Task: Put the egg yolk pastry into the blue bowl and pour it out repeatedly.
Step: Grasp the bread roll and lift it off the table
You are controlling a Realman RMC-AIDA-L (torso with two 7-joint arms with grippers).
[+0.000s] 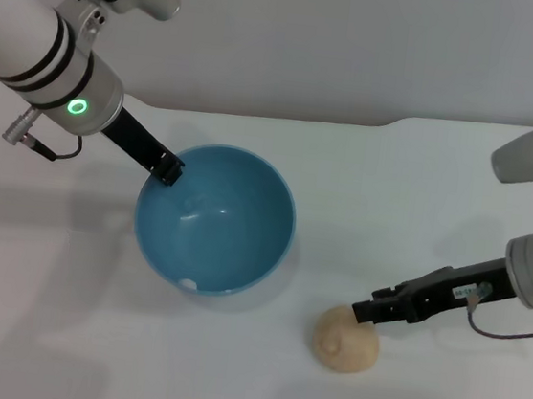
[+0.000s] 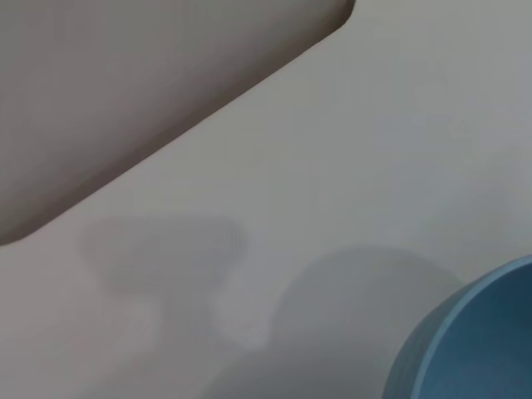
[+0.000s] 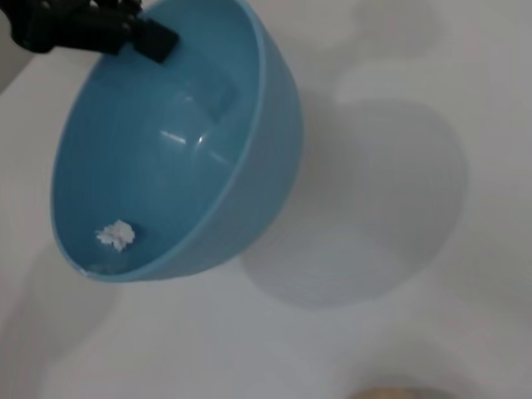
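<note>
Two grippers show in the head view: the left gripper (image 1: 167, 170) clamps the blue bowl (image 1: 216, 221) by its rim, tilted; the right gripper (image 1: 365, 313) is at the egg yolk pastry (image 1: 346, 338) on the white table (image 1: 59, 330), grip unclear. Left wrist view catches only part of the bowl. Right wrist view shows a white crumb (image 3: 115, 235) inside the bowl.
</note>
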